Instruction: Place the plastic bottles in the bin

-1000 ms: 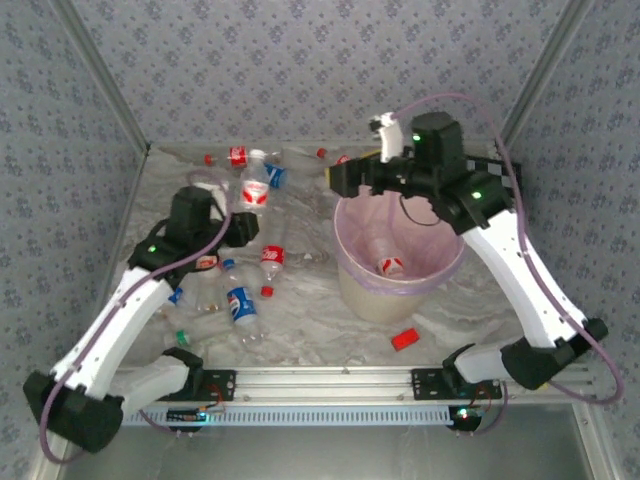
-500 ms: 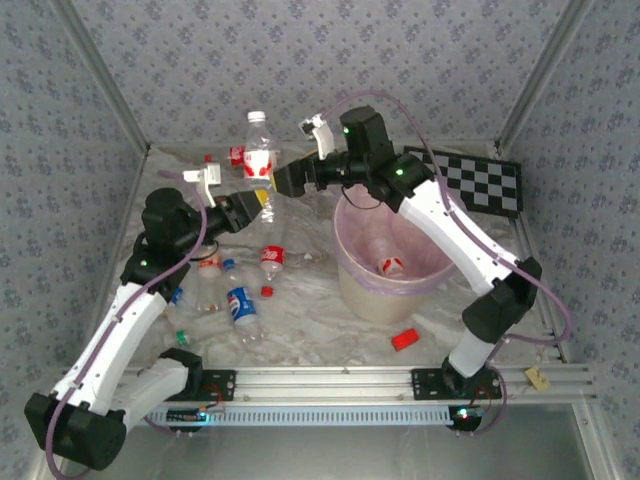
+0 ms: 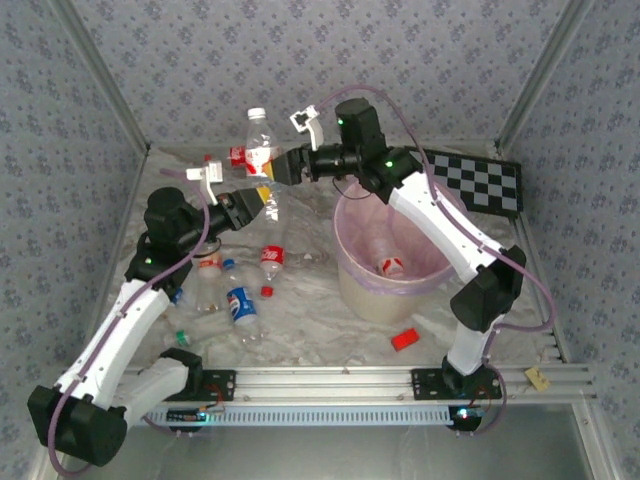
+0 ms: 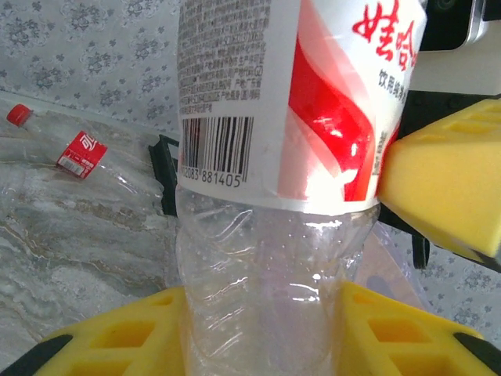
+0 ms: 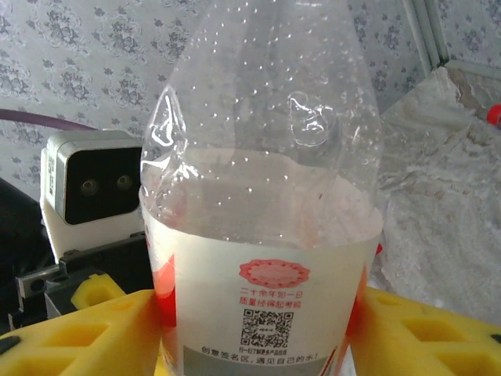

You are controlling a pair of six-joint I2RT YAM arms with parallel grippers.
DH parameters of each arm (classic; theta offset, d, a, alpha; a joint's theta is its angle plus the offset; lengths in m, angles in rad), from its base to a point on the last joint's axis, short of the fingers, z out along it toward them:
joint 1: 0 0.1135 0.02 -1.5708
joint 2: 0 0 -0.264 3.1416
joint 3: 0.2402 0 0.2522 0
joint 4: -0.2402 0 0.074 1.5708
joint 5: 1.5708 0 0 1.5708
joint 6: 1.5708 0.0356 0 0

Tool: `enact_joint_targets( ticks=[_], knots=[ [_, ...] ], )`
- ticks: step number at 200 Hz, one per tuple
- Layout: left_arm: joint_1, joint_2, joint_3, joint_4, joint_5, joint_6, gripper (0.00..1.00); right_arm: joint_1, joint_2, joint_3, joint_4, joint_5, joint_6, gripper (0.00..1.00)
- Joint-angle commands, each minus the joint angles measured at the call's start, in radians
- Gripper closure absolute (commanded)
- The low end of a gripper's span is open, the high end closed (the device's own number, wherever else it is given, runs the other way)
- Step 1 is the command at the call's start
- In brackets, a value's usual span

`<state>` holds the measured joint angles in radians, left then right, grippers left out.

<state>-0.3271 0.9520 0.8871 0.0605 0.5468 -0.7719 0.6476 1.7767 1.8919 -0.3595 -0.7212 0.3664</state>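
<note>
Loose bottles (image 3: 240, 303) lie on the marble table (image 3: 320, 330) at the left, with blue and red labels among them. A red cap (image 3: 267, 291) and a green cap (image 3: 182, 338) lie close by.

The left gripper (image 3: 258, 205) is clenched on the bare lower part of the held bottle (image 3: 259, 160), which stands upright in the air with its white cap up. In the left wrist view its yellow fingers (image 4: 117, 341) press both sides of the clear body under the label.

The right gripper (image 3: 280, 168) grasps the same bottle higher up, reaching in from 3 o'clock. Its fingers (image 5: 86, 337) flank the white-and-red label.

The label carries a barcode ending "881405", red Chinese characters cut off at the frame top, a QR code and a round red seal. The small print is too fine to read, and both wrist views cut off the cap.

The bin (image 3: 375, 298) stands at 4 o'clock of the held bottle, apart from it, with a lone bottle (image 3: 391, 266) at its bottom. The right arm passes over its far rim. A red block (image 3: 404, 339) lies at 6 o'clock of the bin and a checkerboard (image 3: 480, 182) at 1 o'clock.
</note>
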Motion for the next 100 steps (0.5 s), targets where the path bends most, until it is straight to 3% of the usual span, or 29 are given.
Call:
enact_joint_targets(
  ticks=[1,20,73,100],
  knots=[
    [-0.006,0.008,-0.005,0.028,0.015,0.001,0.57,0.002,0.0,0.029,0.035,-0.038,0.007,0.4],
    [-0.007,0.014,-0.004,0.006,0.013,0.013,0.51,-0.001,-0.003,0.029,0.035,-0.037,0.006,0.42],
    [-0.007,-0.013,-0.003,-0.168,-0.079,0.094,0.11,-0.037,-0.002,0.099,-0.056,0.017,-0.018,0.52],
    [-0.007,-0.027,-0.014,-0.223,-0.105,0.12,0.07,-0.072,-0.019,0.151,-0.098,0.028,-0.037,0.54]
  ],
)
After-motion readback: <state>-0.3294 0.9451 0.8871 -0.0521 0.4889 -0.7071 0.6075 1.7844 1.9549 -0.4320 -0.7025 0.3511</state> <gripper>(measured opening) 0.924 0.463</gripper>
